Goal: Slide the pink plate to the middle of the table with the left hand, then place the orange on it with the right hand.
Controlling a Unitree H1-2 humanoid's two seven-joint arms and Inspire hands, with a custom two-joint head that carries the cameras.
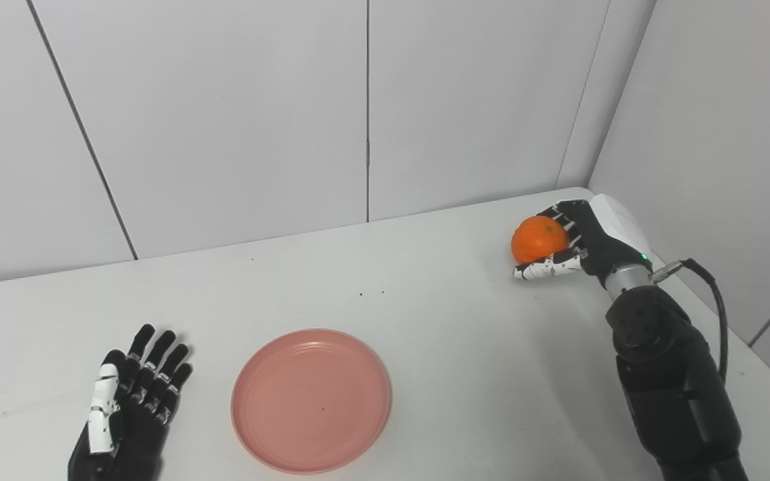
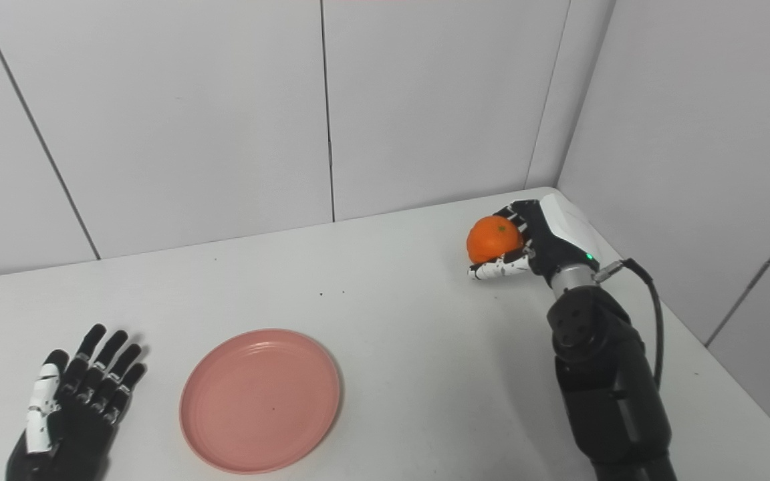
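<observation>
The pink plate (image 1: 311, 399) lies empty near the front edge of the white table (image 1: 425, 300), left of the middle. My left hand (image 1: 131, 401) rests flat to the left of the plate, fingers spread, a gap between it and the rim. At the far right corner my right hand (image 1: 575, 244) is wrapped around the orange (image 1: 539, 239), thumb under it and fingers behind it. I cannot tell whether the orange is off the table or still touching it.
Pale wall panels close the table at the back and on the right, close behind my right hand. A black cable (image 1: 716, 300) loops off the right forearm. A few small dark specks (image 1: 371, 292) mark the tabletop.
</observation>
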